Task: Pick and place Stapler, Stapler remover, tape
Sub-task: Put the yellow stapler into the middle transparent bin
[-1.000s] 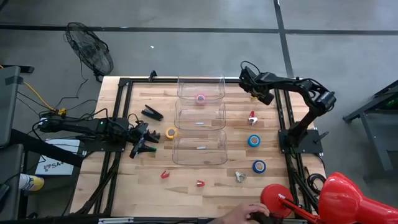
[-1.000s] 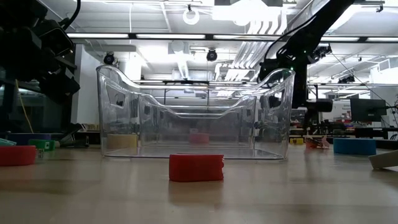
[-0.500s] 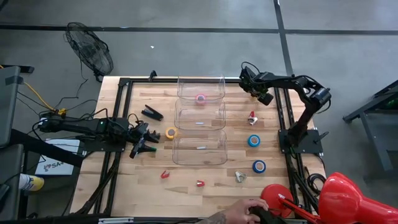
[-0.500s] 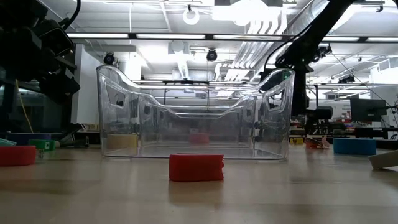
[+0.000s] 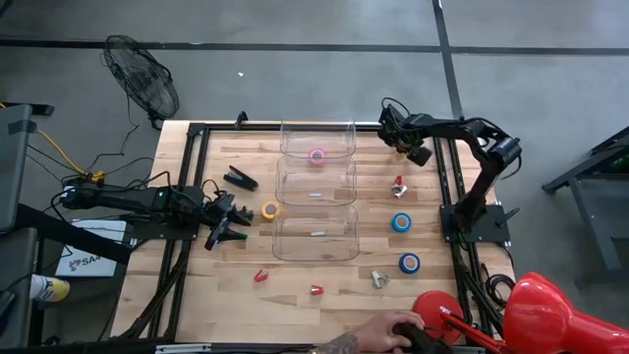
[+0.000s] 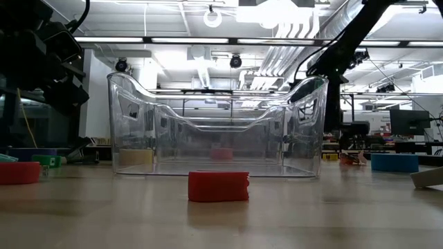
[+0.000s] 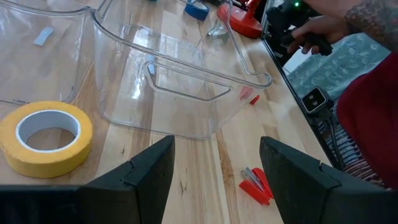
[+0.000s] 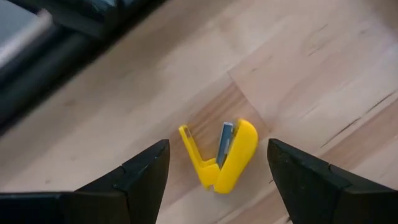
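Two dark fingers of the right gripper (image 8: pixel 214 163) stand wide apart with nothing between them, hovering over a small yellow stapler (image 8: pixel 224 155) remover that lies on the wooden table (image 5: pixel 197 285) at its far right corner; the remover gapes open in a V, its hinge towards the camera and a grey metal strip showing inside. No writing can be read on it. In the high view this gripper (image 5: pixel 417 149) hangs beside the farthest of three clear bins (image 5: pixel 316 182) set in a row down the table's middle. The left gripper (image 7: pixel 214 163) is also spread wide and empty, low over the table on the left, with a yellow tape roll (image 7: pixel 45 135) lying flat just beside it and the nearest bin's wall ahead. A pink tape roll (image 5: pixel 317 154) lies inside the farthest bin. Two blue tape rolls (image 5: pixel 401 222) lie flat on the right side, one nearer the front edge than the other. A red stapler remover (image 5: pixel 398 185) sits between the right gripper and the blue rolls. A black stapler (image 5: pixel 241 178) lies at a slant on the left, far side. Small red pieces (image 5: pixel 260 276) and a silvery one (image 5: pixel 378 280) lie near the front. A person's hand (image 5: pixel 388 332) rests at the front edge beside a red object (image 5: pixel 545 315). A fan (image 5: pixel 142 77) stands off the far left corner.
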Controlling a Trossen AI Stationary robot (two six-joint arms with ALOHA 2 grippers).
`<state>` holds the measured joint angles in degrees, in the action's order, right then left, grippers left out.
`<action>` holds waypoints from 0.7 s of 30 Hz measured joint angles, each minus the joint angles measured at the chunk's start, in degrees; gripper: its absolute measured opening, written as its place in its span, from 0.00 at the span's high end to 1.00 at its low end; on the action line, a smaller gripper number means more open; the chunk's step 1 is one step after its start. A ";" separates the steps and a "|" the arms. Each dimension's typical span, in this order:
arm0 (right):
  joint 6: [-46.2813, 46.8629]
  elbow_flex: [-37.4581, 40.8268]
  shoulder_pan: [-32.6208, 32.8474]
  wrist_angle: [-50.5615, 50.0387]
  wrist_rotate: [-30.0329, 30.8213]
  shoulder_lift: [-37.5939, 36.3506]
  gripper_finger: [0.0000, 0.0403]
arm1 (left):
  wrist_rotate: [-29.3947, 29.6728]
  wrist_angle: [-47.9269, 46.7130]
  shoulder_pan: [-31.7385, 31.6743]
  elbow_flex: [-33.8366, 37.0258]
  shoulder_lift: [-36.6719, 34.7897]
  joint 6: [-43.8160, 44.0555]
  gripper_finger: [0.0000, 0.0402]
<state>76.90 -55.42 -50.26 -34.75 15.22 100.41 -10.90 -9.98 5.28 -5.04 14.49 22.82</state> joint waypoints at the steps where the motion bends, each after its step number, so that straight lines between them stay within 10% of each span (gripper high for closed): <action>1: 0.00 0.00 0.02 0.13 -0.52 0.53 0.35 | 0.00 0.00 0.01 0.00 -0.01 -0.01 0.42; 21: -2.45 -0.02 -1.34 0.57 -0.55 1.46 0.44 | 0.00 0.02 0.00 0.00 -0.01 -0.01 0.42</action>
<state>74.46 -55.43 -51.60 -34.18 14.66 101.86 -10.90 -9.96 5.28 -5.04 14.48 22.81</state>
